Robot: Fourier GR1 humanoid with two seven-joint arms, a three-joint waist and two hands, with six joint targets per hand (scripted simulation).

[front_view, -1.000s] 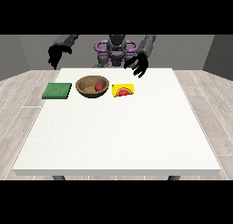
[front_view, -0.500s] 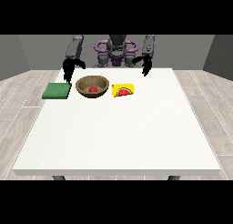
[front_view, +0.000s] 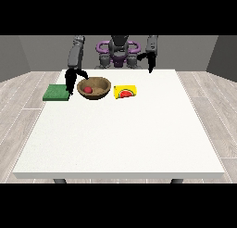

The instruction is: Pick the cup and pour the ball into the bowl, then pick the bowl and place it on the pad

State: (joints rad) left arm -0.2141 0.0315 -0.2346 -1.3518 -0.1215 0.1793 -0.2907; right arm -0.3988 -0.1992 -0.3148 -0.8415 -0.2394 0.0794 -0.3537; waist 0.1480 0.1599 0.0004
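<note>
No readable text, numbers or brand marks anywhere from where I stand. The yellow cup (front_view: pixel 125 91) on the table (front_view: pixel 120 134) carries only a watermelon-slice picture, no lettering that can be made out. The green pad (front_view: pixel 56 92) and the wooden bowl (front_view: pixel 94 88) are plain, no labels.

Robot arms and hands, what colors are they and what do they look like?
Both arms are grey and chunky near the shoulders, then turn black lower down. The hand at the view's left and the hand at the view's right are black, with thin fingers. No cables or markings show on them.
</note>
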